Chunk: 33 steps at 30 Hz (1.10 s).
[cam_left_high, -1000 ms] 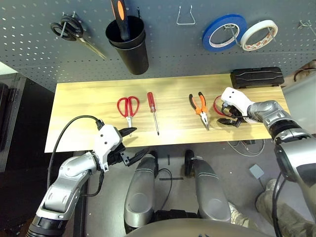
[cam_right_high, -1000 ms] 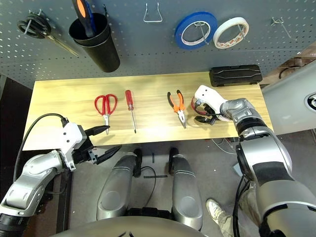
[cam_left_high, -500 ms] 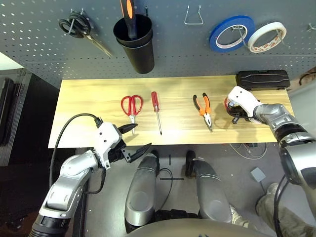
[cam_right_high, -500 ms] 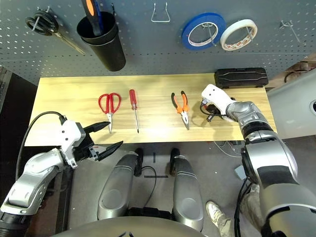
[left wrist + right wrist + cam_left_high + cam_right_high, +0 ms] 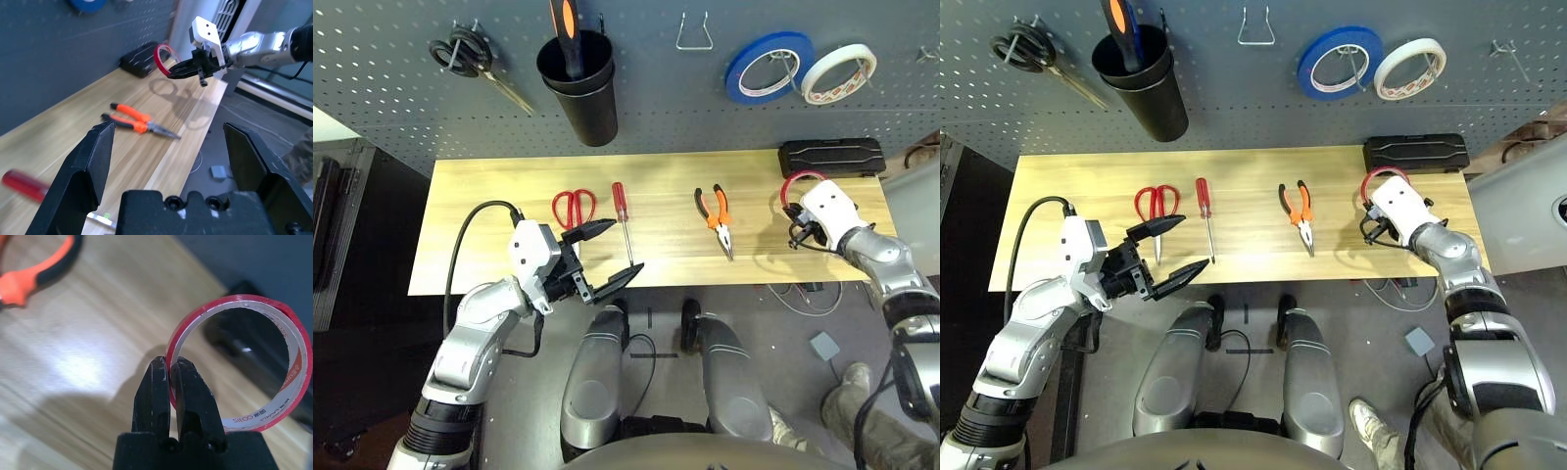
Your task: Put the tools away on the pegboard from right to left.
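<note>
**A:** What matters for hanging the red tape ring (image 5: 249, 363) well?

**B:** It is the rightmost tool, so by my reading it goes first. The right gripper (image 5: 169, 382) pinches just one wall of the ring, one finger inside the hoop and one outside, with the hoop standing clear above the table (image 5: 509, 196). I'd keep the open hole facing the pegboard (image 5: 391, 88) and thread it over a bare hook, perhaps the one at the panel's far right edge (image 5: 927, 51), at about one o'clock from the ring. The grip is thin, so the ring could twist between the fingers if it bumps a peg; a slow, square approach seems wise.

**A:** And the other hand?

**B:** The left gripper (image 5: 605, 257) has its fingers spread wide, holding and touching nothing. It hovers at the table's near edge, at roughly six o'clock from the red-handled scissors (image 5: 571, 210) and the red-handled screwdriver (image 5: 621, 219).

**A:** Where are the remaining tools?

**B:** They lie flat on the table: the orange-and-black pliers (image 5: 714, 217) at nine o'clock from the ring, then the screwdriver and scissors further left. The blue tape roll (image 5: 763, 67) and white tape roll (image 5: 837, 71) already hang on the board.
</note>
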Each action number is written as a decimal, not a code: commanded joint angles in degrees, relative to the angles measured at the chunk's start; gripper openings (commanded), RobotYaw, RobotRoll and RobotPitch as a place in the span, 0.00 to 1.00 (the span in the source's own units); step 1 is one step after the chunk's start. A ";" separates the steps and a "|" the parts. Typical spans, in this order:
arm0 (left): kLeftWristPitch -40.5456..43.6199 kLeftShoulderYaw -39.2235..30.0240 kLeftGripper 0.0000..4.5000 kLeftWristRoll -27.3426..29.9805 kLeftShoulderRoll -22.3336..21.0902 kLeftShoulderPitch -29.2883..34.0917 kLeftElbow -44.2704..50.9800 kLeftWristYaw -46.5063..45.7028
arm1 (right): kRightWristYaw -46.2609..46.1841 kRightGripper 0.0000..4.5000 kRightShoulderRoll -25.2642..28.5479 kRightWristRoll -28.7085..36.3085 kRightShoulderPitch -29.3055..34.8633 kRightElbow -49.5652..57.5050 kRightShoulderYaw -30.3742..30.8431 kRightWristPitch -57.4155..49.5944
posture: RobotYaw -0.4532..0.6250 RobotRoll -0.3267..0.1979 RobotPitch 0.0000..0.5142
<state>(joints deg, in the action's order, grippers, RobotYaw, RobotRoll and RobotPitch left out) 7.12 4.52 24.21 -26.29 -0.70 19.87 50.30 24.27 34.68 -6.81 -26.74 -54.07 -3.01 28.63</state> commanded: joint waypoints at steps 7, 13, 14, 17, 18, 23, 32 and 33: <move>-4.48 1.88 1.00 0.40 1.68 -3.30 1.51 1.45 | -13.27 0.00 2.21 -1.19 8.26 1.32 -3.28 11.73 | 0.63 0.62 0.44; -8.37 2.56 1.00 -0.42 2.47 -5.20 -0.15 1.75 | -20.42 0.00 4.29 -3.56 11.50 2.15 -3.53 14.74 | 0.62 0.62 0.42; -9.13 2.78 1.00 -0.55 2.60 -5.61 -0.39 2.09 | -21.73 0.00 4.65 -3.98 11.97 2.34 -3.68 15.02 | 0.62 0.62 0.42; -10.67 3.30 1.00 -0.45 3.04 -6.23 -0.53 2.66 | -24.86 0.00 5.53 -4.95 12.73 2.76 -3.82 15.63 | 0.62 0.62 0.42; -10.96 3.43 1.00 -0.33 3.13 -6.38 -0.51 2.69 | -25.69 0.00 5.79 -5.19 12.81 2.81 -3.79 15.74 | 0.61 0.62 0.42; -11.02 4.04 1.00 0.52 3.99 -8.73 0.03 2.30 | -30.69 0.00 8.30 -6.89 11.41 2.53 -4.25 16.09 | 0.60 0.62 0.42; -9.70 4.48 1.00 0.12 5.41 -11.40 -0.57 0.49 | -23.62 0.00 8.59 -3.45 2.25 -1.60 -2.78 14.51 | 0.59 0.62 0.42; -9.53 4.48 1.00 0.00 5.40 -11.44 -0.61 0.39 | -22.24 0.00 8.34 -3.09 0.97 -1.99 -2.59 14.20 | 0.59 0.62 0.43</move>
<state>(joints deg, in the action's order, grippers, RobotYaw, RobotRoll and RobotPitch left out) -3.03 8.15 24.76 -20.96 -12.48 19.32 51.01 -0.35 43.34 -11.10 -25.23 -54.50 -5.79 43.67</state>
